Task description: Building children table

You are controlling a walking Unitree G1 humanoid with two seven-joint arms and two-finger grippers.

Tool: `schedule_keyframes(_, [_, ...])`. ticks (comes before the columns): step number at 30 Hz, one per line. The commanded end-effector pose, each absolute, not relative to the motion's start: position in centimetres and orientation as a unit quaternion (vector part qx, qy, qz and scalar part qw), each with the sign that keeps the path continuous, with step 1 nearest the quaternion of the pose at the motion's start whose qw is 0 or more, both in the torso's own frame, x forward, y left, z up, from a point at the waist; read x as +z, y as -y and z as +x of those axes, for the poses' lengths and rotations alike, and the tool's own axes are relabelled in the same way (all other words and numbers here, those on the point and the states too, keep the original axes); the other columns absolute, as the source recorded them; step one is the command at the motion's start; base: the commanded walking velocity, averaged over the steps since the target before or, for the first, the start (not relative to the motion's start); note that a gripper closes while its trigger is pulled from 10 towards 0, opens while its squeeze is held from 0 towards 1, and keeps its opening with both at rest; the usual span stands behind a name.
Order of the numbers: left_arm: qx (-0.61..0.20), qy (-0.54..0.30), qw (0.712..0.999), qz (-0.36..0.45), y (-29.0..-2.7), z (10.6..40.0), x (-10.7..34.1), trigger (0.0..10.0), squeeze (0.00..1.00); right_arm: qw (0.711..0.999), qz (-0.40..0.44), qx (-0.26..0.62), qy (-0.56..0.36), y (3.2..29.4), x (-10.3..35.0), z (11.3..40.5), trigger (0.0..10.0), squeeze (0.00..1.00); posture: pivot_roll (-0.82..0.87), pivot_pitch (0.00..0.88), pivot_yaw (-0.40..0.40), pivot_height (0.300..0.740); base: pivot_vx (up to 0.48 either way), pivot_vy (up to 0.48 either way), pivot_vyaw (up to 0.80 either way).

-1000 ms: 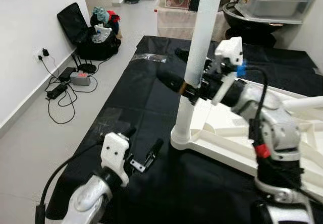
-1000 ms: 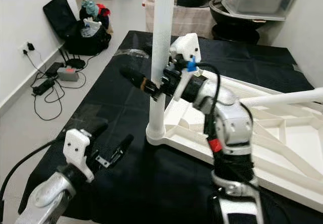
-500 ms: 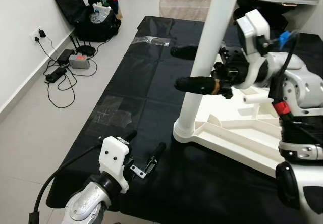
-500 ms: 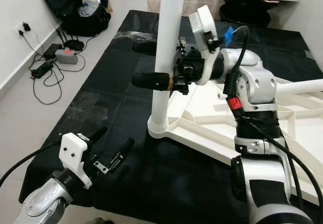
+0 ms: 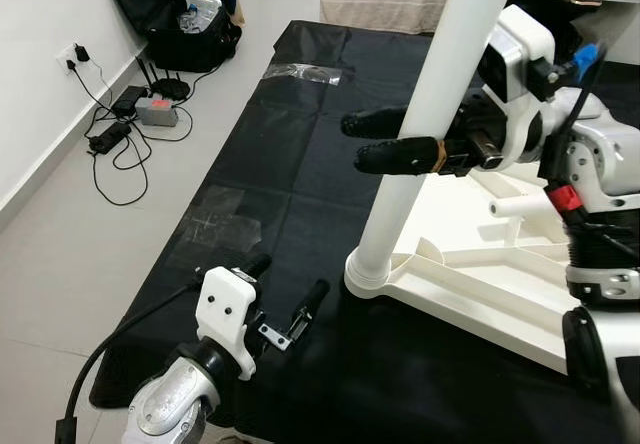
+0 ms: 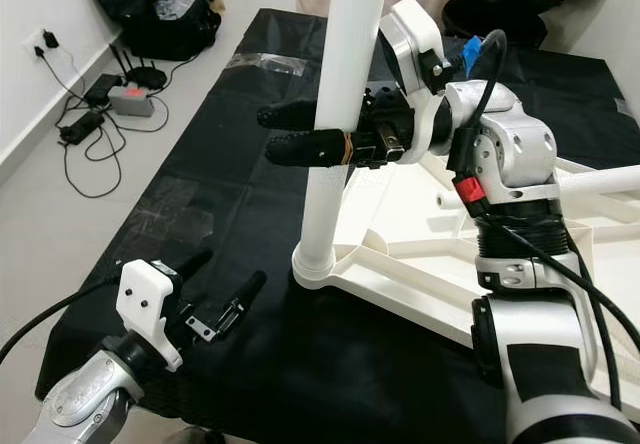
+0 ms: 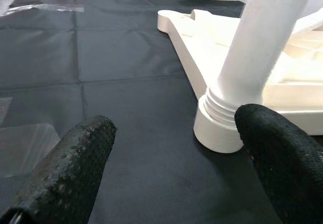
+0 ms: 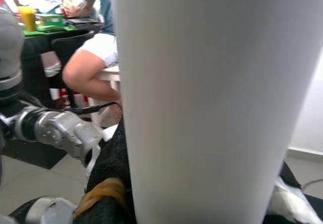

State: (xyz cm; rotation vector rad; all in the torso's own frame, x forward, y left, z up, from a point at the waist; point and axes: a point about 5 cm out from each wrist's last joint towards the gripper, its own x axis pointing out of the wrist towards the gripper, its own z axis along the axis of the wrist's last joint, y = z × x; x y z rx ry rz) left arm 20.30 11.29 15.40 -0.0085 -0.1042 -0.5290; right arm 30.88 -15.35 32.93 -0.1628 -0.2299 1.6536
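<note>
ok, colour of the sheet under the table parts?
Black table sheet, clearest in the left eye view.
</note>
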Motion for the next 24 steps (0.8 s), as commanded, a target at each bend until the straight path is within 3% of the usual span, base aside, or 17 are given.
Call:
schedule_keyframes(1, [-0.262,0.039,0.964,-0.005,-11.4,20.5,14.7,10.0,0.0,0.696,-0.077,0.708,0.092,15.2,31.7,31.0,0.0,0.0,0.02,0.106,-0.071,0.74,0.0,0.0,0.0])
schedule_keyframes(2, [-0.261,0.038,0.965,-0.005,-11.5,20.7,14.5,10.0,0.0,0.75,-0.07,0.652,0.09,15.2,31.0,31.2,0.0,0.0,0.02,0.1,-0.073,0.74,0.0,0.0,0.0])
schedule_keyframes(3, [-0.258,0.038,0.965,-0.004,-11.5,21.1,14.1,10.0,0.0,0.864,-0.072,0.493,0.072,14.9,28.4,32.1,0.0,0.0,0.03,0.043,-0.106,0.74,0.0,0.0,0.0])
schedule_keyframes(4, [-0.258,0.038,0.965,-0.004,-11.5,21.1,14.1,10.0,0.0,0.864,-0.072,0.493,0.072,14.9,28.4,32.1,0.0,0.0,0.03,0.043,-0.106,0.74,0.0,0.0,0.0])
schedule_keyframes(5, [-0.257,0.036,0.966,-0.003,-11.5,21.5,13.8,10.0,0.0,0.968,-0.055,0.242,0.042,16.3,26.0,33.1,0.0,0.0,0.03,0.033,-0.112,0.74,0.0,0.0,0.0])
schedule_keyframes(6, [-0.257,0.036,0.966,-0.003,-11.5,21.5,13.8,10.0,0.0,0.968,-0.055,0.242,0.042,16.3,26.0,33.1,0.0,0.0,0.03,0.033,-0.112,0.74,0.0,0.0,0.0])
schedule_keyframes(7, [-0.255,0.035,0.966,-0.001,-11.4,21.9,13.4,10.0,0.0,0.99,-0.036,0.129,-0.039,16.7,21.0,31.6,0.0,0.0,0.03,0.003,-0.111,0.74,0.0,0.0,0.0])
schedule_keyframes(12, [-0.255,0.035,0.966,-0.001,-11.4,21.9,13.4,10.0,0.0,0.99,-0.036,0.129,-0.039,16.7,21.0,31.6,0.0,0.0,0.03,0.003,-0.111,0.74,0.0,0.0,0.0])
schedule_keyframes(13, [-0.254,0.034,0.967,0.001,-11.4,22.4,13.2,10.0,0.0,0.993,-0.014,0.078,-0.09,16.1,17.8,30.2,0.0,0.0,0.02,0.0,-0.101,0.74,0.0,0.0,0.0])
schedule_keyframes(14, [-0.249,0.036,0.968,0.002,-11.4,23.1,12.9,10.0,0.0,0.99,0.013,0.102,-0.102,14.0,17.1,30.4,0.0,0.0,0.03,0.0,-0.118,0.74,0.0,0.0,0.0])
schedule_keyframes(16, [-0.249,0.036,0.968,0.002,-11.4,23.1,12.9,10.0,0.0,0.99,0.013,0.102,-0.102,14.0,17.1,30.4,0.0,0.0,0.03,0.0,-0.118,0.74,0.0,0.0,0.0])
schedule_keyframes(18, [-0.238,0.042,0.97,0.005,-11.5,23.9,12.8,10.0,0.0,0.98,0.027,0.171,-0.096,11.0,17.9,31.6,0.0,0.0,0.03,0.0,-0.118,0.74,0.0,0.0,0.0])
schedule_keyframes(19, [-0.234,0.045,0.971,0.005,-11.6,24.0,12.9,10.0,0.0,0.978,0.026,0.183,-0.097,10.5,18.3,32.0,9.5,0.0,0.02,0.0,-0.116,0.74,0.0,0.0,0.0])
schedule_keyframes(23, [-0.232,0.046,0.972,0.004,-11.6,23.9,12.9,10.0,0.0,0.973,0.017,0.211,-0.096,10.2,18.7,32.2,10.0,0.0,0.02,0.0,-0.113,0.74,0.0,0.0,0.0])
schedule_keyframes(24, [-0.234,0.048,0.971,0.002,-11.6,23.8,13.0,10.0,0.0,0.969,0.007,0.233,-0.08,10.1,19.6,32.4,10.0,0.45,0.01,0.0,-0.106,0.74,0.0,0.0,0.0])
